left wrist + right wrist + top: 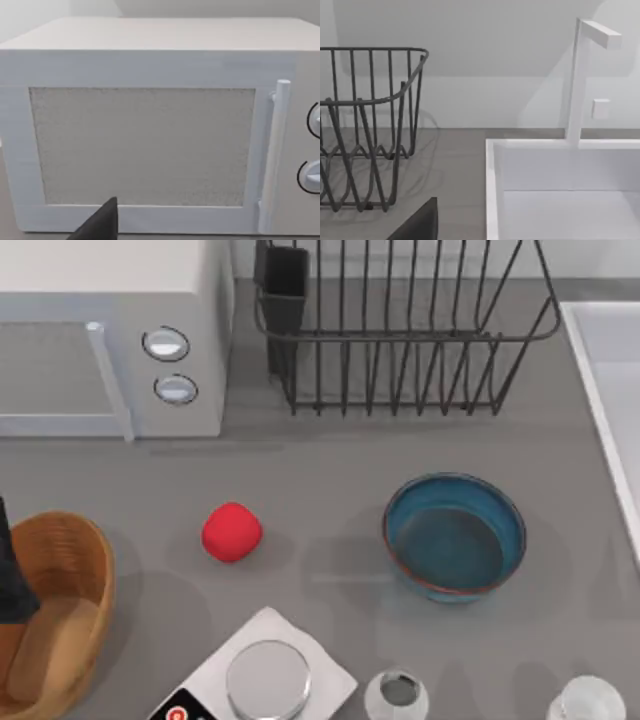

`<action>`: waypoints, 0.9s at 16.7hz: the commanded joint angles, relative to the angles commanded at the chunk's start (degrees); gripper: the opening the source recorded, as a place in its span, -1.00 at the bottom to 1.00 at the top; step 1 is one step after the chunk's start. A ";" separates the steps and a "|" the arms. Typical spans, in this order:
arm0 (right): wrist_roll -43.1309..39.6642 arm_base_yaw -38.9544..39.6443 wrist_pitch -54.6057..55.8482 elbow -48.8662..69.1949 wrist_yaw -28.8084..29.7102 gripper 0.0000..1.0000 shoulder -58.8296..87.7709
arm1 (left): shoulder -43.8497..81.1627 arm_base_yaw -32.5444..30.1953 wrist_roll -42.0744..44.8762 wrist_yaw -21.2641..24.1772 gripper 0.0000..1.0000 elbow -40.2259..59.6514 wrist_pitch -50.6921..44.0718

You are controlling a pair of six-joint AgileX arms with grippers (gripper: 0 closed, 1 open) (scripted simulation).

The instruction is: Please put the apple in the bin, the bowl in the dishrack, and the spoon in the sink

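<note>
1 apple (232, 532), 1 bowl (455, 536) – 2 jars (396, 695)

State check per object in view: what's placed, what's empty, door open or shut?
apple: on table, not binned
bin: no apple inside
bowl: upright, empty, on table
dishrack: empty
sink: no spoon seen
microwave: door shut

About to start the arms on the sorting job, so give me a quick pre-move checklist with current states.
1. Apple free on the table, apart from other things: ok.
2. Bin open at the table's left edge: ok.
3. Bowl upright, nothing inside: ok.
4. Dishrack with no dishes in it: ok.
5. Sink basin unobstructed: ok.
6. Spoon located: not ok.
</note>
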 joint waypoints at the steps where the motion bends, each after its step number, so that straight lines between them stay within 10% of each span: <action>1: 0.00 0.00 0.00 0.00 0.00 1.00 0.00 | 0.00 0.00 0.00 0.00 1.00 0.00 0.00; 8: 0.00 0.00 0.00 0.00 0.00 1.00 0.00 | 12.59 -3.97 1.16 0.19 1.00 11.65 -8.25; 15: 0.00 0.00 0.00 0.00 0.00 1.00 0.00 | 51.67 -13.47 4.13 0.05 1.00 40.12 -29.05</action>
